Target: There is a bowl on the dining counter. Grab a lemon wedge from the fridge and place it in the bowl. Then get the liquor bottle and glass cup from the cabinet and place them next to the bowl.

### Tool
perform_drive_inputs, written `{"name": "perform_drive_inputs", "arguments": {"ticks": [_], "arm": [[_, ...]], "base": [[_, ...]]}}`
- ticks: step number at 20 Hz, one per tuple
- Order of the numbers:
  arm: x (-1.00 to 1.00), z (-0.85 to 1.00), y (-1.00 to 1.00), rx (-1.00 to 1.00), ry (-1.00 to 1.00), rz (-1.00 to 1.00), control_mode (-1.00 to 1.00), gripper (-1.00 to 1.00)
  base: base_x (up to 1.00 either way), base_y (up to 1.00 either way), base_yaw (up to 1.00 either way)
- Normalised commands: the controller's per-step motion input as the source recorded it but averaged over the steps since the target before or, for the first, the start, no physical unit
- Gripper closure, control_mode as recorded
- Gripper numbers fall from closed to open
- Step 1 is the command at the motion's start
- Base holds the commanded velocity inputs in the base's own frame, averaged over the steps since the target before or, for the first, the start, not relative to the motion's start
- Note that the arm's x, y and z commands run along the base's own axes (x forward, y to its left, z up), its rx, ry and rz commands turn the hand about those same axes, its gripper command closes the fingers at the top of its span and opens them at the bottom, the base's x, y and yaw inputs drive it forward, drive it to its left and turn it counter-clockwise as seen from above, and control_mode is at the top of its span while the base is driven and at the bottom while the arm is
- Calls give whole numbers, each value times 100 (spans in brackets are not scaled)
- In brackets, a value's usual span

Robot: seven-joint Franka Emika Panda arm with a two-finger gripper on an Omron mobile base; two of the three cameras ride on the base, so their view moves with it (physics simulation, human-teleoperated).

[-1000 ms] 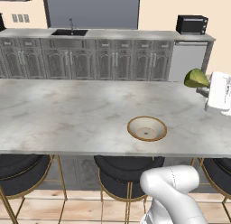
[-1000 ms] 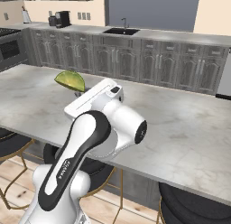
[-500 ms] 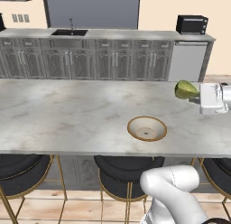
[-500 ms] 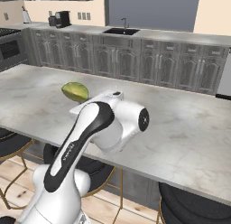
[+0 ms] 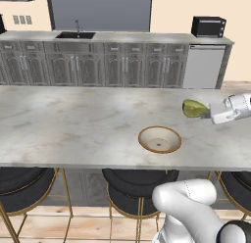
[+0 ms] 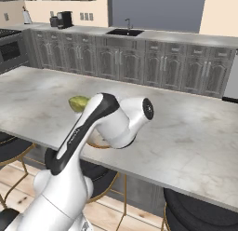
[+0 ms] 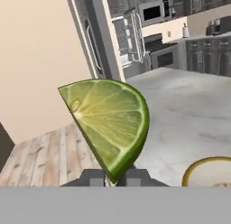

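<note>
We have lowered the lemon wedge (image 5: 194, 109) toward frame centre, nearer the bowl (image 5: 159, 139); our tool (image 7: 115, 177) grips it above the worktop (image 5: 73, 124)

The long pale marble dining counter (image 5: 73, 124) carries the tan-rimmed bowl (image 5: 159, 139), which sits upright near its front edge, below and to the left of the fingers as the left base view shows them.

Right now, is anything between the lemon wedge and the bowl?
Nothing visible. The claw holds the lemon wedge above the dining counter, up and right of the bowl; bare marble lies between.
</note>
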Motion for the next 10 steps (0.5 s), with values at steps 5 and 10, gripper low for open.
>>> {"name": "perform_drive_inputs", "arguments": {"ticks": [5,10], "arm": [[14,-34,-1,-3,23,0,-100,100],[21,-29,-2,0,17,0,-100,100]], "base": [[0,0,0],[0,0,0]]}}
